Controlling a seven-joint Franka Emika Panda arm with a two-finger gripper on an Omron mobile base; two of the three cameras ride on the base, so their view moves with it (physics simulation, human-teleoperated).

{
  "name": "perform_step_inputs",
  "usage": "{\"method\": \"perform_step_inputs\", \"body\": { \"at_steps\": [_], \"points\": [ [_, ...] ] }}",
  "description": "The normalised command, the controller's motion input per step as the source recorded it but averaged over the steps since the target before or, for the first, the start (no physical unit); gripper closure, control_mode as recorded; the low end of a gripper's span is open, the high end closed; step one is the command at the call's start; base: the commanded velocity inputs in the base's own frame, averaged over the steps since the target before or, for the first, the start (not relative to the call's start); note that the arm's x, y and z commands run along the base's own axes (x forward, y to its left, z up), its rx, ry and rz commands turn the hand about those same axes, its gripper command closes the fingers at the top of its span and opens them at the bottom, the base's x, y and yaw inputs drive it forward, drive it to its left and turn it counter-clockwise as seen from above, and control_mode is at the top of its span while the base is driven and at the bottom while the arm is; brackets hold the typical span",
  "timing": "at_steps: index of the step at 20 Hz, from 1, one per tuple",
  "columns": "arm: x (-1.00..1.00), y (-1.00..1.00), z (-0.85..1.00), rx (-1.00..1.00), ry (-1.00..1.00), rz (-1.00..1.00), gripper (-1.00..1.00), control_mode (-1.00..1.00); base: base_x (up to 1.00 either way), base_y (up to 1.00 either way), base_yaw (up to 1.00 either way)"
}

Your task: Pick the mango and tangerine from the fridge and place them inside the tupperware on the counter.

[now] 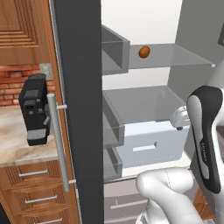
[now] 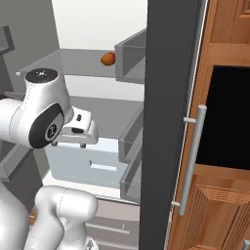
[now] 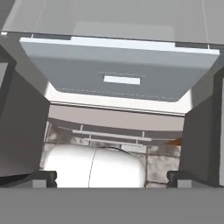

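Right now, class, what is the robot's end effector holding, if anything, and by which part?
Nothing is held. The end effector is open with empty space between its fingertips, facing the fridge's pale drawer. The orange-brown fruit sits untouched on the upper shelf.

The fridge upper shelf carries 1 mango near its middle, beside a door bin. The counter carries a coffee machine.
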Motion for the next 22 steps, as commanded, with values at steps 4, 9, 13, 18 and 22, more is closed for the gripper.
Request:
{"method": "perform_step_inputs", "body": {
  "at_steps": [4, 9, 13, 18, 22],
  "points": [
    [0.26, 0.00, 0.30, 0.00, -0.28, 0.00, -1.00, -1.00, 0.00, 0.00, 0.00],
    [0.22, 0.00, 0.45, 0.00, -0.27, 0.00, -1.00, -1.00, 0.00, 0.00, 0.00],
    [0.11, 0.00, 0.57, 0.02, -0.01, 0.00, -1.00, -1.00, 0.00, 0.00, 0.00],
    [0.40, 0.00, 0.47, 0.07, 0.07, 0.00, -1.00, -1.00, 0.00, 0.00, 0.00],
    [0.55, 0.11, 0.36, 0.08, 0.00, -0.01, -1.00, -1.00, 0.00, 0.00, 0.00]
  ]
}}
